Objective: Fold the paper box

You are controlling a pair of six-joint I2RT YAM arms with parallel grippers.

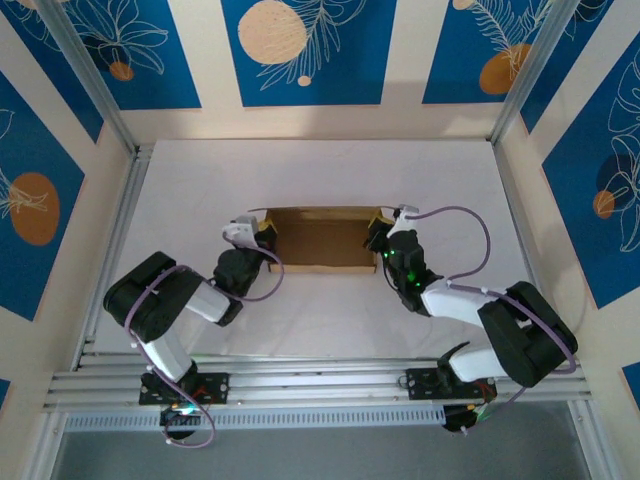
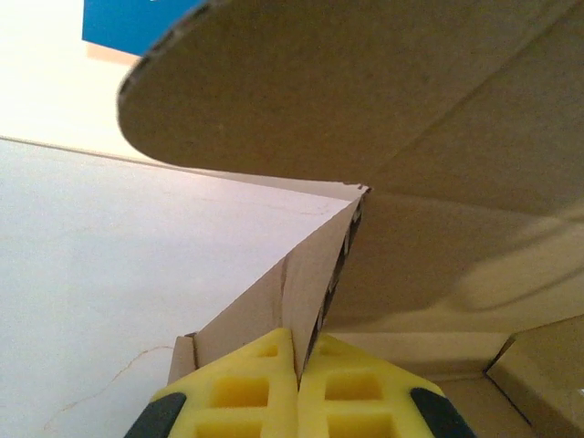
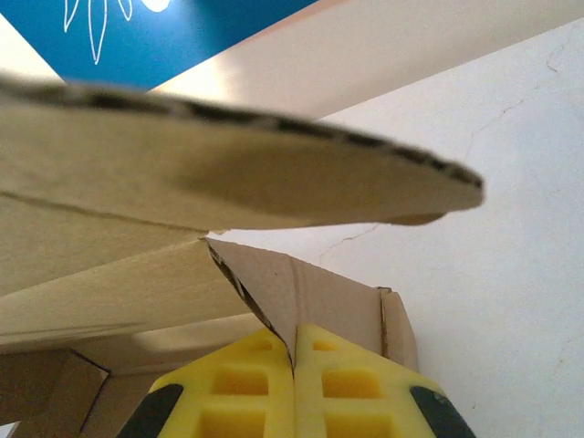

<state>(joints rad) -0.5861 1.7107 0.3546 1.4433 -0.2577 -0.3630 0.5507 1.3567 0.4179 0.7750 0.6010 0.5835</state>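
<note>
Between my two grippers, on the white table (image 1: 320,170), the brown corrugated cardboard paper box (image 1: 320,240) is lying as a shallow open tray, stretching from one set of fingers to the other. At its left end my left gripper (image 1: 266,234) is pinching an upright end wall (image 2: 301,283). Its yellow foam pads (image 2: 260,365) are pressing together on that thin fluted edge, and a rounded flap (image 2: 365,109) is hanging just above them. At the right end my right gripper (image 1: 378,234) is doing the same, its pads (image 3: 319,360) clamping the standing wall directly ahead, under a second rounded flap (image 3: 228,173).

I am judging the box to be light, stiff across its panels and willing to bend only along its creases. I am also guessing the fluted edges would crush under hard squeezing. So I am favouring holds on wall edges close to a corner rather than mid-panel. Foam on paper is looking grippy enough, though so light a box may be sliding on the table if I push sideways.
</note>
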